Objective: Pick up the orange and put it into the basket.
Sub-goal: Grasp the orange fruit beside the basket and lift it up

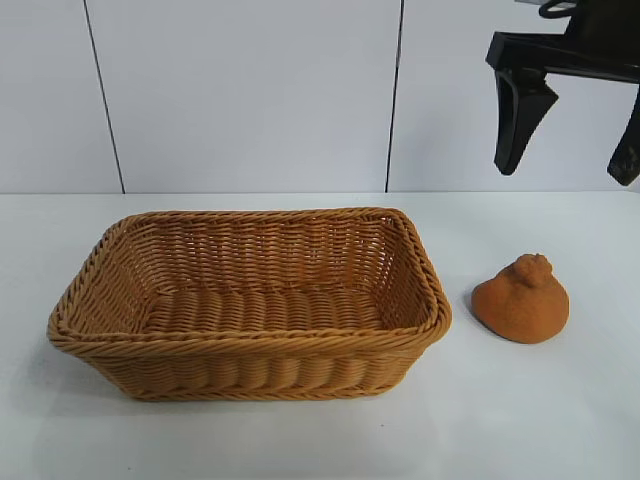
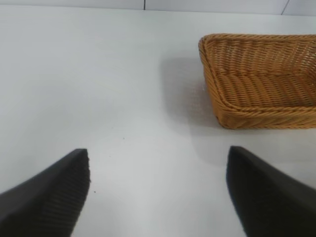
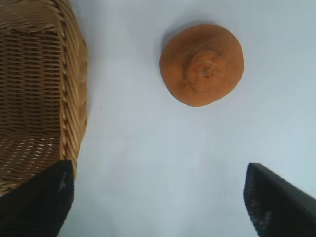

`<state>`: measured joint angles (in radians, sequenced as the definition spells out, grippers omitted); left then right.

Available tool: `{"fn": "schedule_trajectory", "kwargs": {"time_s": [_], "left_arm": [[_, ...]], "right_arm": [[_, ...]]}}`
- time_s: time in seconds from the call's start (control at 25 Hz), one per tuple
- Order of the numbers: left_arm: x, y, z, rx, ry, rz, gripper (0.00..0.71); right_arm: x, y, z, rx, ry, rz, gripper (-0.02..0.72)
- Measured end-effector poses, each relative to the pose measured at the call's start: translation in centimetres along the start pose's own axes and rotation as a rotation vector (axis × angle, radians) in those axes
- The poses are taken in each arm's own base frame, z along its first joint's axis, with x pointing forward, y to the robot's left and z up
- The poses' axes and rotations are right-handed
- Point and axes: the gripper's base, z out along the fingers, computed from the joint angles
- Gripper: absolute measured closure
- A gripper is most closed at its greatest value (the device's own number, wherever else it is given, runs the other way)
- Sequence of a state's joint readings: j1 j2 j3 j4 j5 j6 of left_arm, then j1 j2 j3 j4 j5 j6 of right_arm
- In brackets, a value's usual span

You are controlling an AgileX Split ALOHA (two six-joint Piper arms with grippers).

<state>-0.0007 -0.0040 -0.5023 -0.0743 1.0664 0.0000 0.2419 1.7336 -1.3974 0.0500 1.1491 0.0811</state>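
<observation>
Nearest the exterior lens: basket [image 1: 250, 300], wicker, tan-orange, braided rim, sloping sides, standing on white table [image 1: 540, 420], nothing inside. Just beside its right end, apart from it, orange [image 1: 521, 299]: dull brownish-orange, rough, rounded, knobbly top pointing up, resting on the tabletop. High above and slightly in front of the orange, right gripper [image 1: 567, 140], pointing down, black fingers [image 1: 518, 115] spread wide, gripping nothing, touching nothing. From the right wrist view: orange [image 3: 202, 64] seen from straight above, knob in the middle, lying ahead of the gripper [image 3: 163, 197] and not between its fingertips, well clear of both; basket [image 3: 39, 94] wall and rim off to one side, one fingertip [image 3: 42, 200] overlapping its corner in the view, though hanging well above it in the exterior view. Left gripper [image 2: 158, 197] out of the exterior view, seen only from its own wrist: tilted down over bare table [image 2: 98, 89], fingers [image 2: 49, 197] wide apart, nothing between them, nothing held; basket [image 2: 261, 84] ahead of it and off to one side, well apart, one corner and part of its floor showing. Orange not yet lifted, not in the basket.
</observation>
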Motion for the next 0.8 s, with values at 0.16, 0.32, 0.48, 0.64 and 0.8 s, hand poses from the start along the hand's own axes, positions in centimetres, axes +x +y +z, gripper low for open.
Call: {"fn": "schedule_trajectory", "kwargs": {"time_s": [0.16,0.32,0.48,0.64,0.8], "left_arm": [[0.0,0.0,0.0,0.000,0.000,0.000,0.161],[0.0,0.0,0.0,0.000,0.000,0.000,0.161],[0.0,0.0,0.0,0.000,0.000,0.000,0.161],[0.0,0.0,0.0,0.000,0.000,0.000,0.161],[0.0,0.0,0.0,0.000,0.000,0.000,0.161]], "right_arm": [[-0.6,-2.1,1.8,0.013,0.045,0.058,0.063],[-1.1,-4.5,3.0,0.010,0.047,0.114,0.063],[-1.5,-5.5,4.1,-0.030,0.052,0.141,0.063],[-1.9,-5.4,5.3,-0.055,0.046,0.136,0.063],[-2.3,-5.5,7.1,-0.064,0.064,0.148,0.063]]}}
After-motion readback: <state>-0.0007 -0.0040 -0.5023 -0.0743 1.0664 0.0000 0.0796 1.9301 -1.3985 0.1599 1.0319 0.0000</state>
